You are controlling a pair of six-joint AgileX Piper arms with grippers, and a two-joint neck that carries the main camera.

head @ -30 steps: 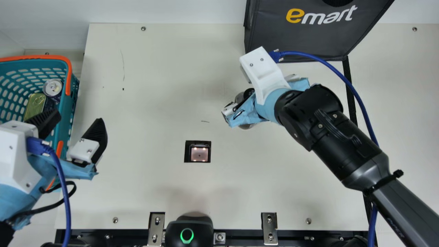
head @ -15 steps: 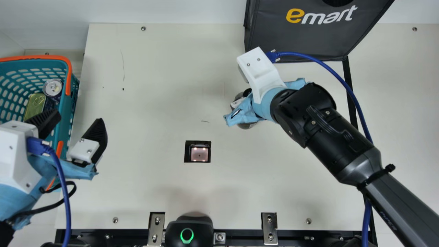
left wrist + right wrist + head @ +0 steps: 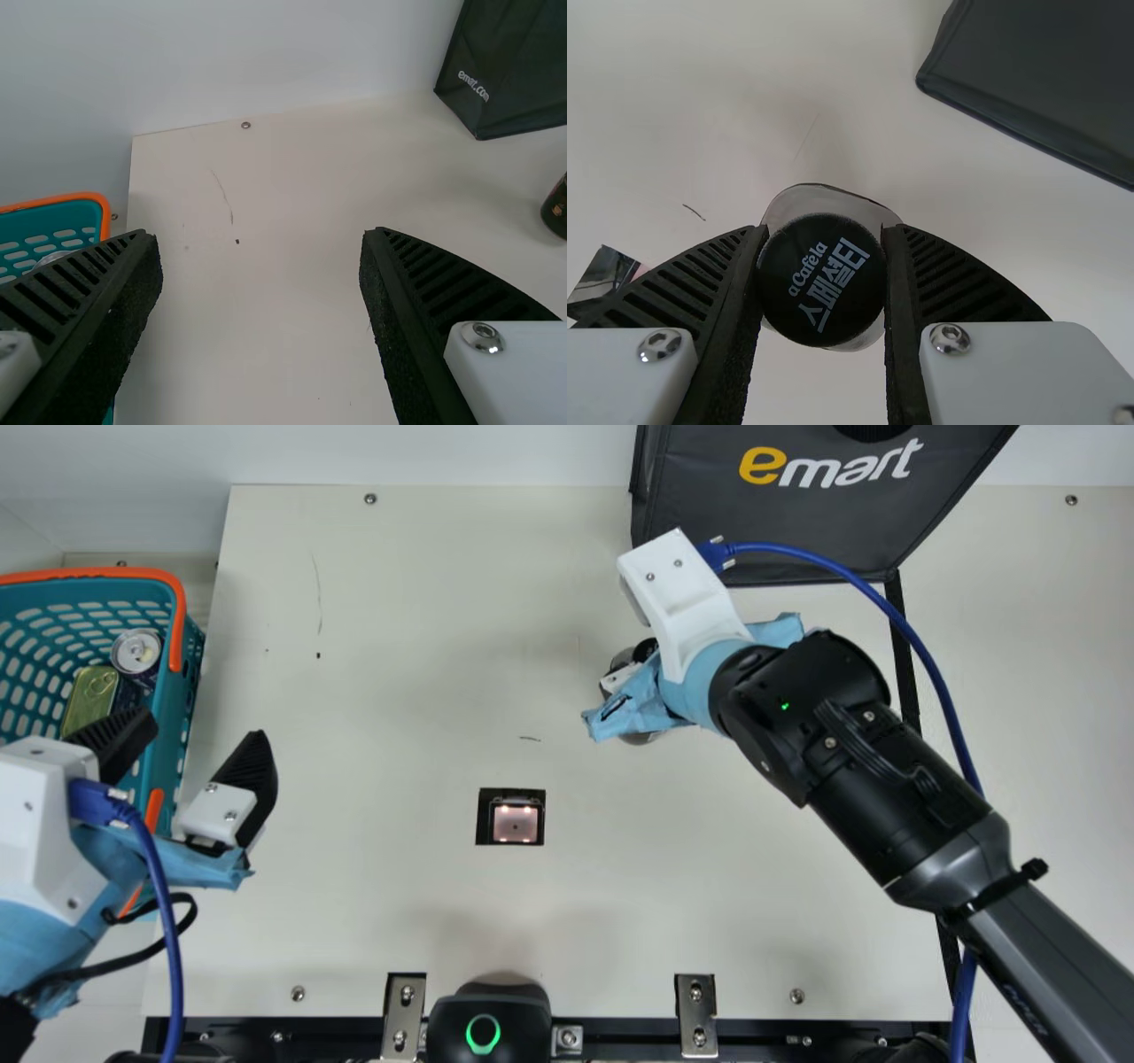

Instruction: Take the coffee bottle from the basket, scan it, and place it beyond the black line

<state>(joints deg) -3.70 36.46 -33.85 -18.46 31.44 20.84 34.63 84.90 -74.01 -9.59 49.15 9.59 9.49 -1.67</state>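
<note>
Right gripper [image 3: 824,235] has the coffee bottle [image 3: 822,292] clamped, between one and two o'clock of the scanner [image 3: 515,824]. Carrying stage imo, can't tell if it's scanned. If so, next it needs taking past the black line [image 3: 908,691], three o'clock. Left gripper [image 3: 261,234]'s spread, empty.

At my left, by the edge of the table [image 3: 399,921], sits the basket [image 3: 189,691], with a can [image 3: 136,650] in it and a tin [image 3: 90,695] just beside, nearer me. The scanner window [image 3: 516,824] lies before me, around mid-table. Beyond it and to its right is the coffee bottle [image 3: 821,279]; whether it touches the table I can't quite tell. Behind that stands the bag [image 3: 797,522], and the black line [image 3: 902,646] runs from there towards me, right of the bottle.
</note>
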